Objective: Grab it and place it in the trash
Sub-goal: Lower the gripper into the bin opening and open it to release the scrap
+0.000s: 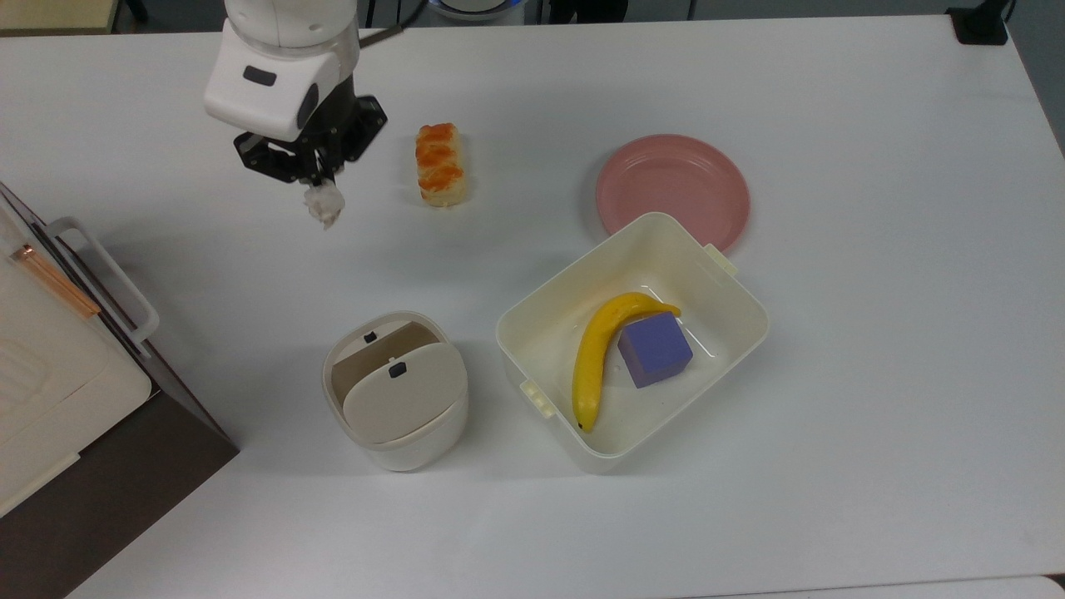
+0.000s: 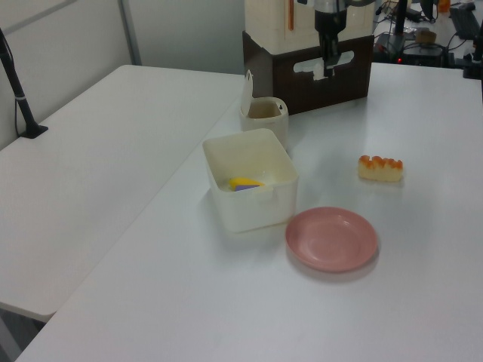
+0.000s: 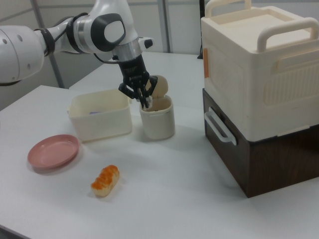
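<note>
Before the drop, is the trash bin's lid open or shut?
Open: in the top view the bin's flap lid leaves its tan inside exposed.

Crinkled paper ball [image 1: 324, 202]; smooth matt plastic bin [image 1: 398, 391].
</note>
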### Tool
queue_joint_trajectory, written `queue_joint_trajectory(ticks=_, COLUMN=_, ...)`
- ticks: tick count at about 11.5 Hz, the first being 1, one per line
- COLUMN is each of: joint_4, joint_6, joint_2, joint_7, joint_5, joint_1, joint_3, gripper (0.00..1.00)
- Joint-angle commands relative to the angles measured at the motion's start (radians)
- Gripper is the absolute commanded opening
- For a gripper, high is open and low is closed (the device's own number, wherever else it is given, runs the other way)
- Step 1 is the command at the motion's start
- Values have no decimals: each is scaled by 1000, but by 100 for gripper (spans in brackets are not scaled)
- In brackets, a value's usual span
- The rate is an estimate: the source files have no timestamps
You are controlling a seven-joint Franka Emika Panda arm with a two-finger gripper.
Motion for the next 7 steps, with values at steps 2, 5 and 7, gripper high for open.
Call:
queue_joint_trajectory(ticks=2, joint_4=15, joint_6=58, joint_2=32, joint_7=205, joint_5=46, joint_1=12, joint_3=2, gripper=2)
queue_joint_trajectory(ticks=5, joint_4=18, joint_6=168, joint_2=74, joint_7=399, joint_5=34, joint_1=34, joint_3=2, gripper=2)
queue_joint_trajectory(ticks=7, joint_4=20, joint_6=227, joint_2=106, joint_7=522, joint_5=22, joint_1=58, joint_3=1, gripper=2)
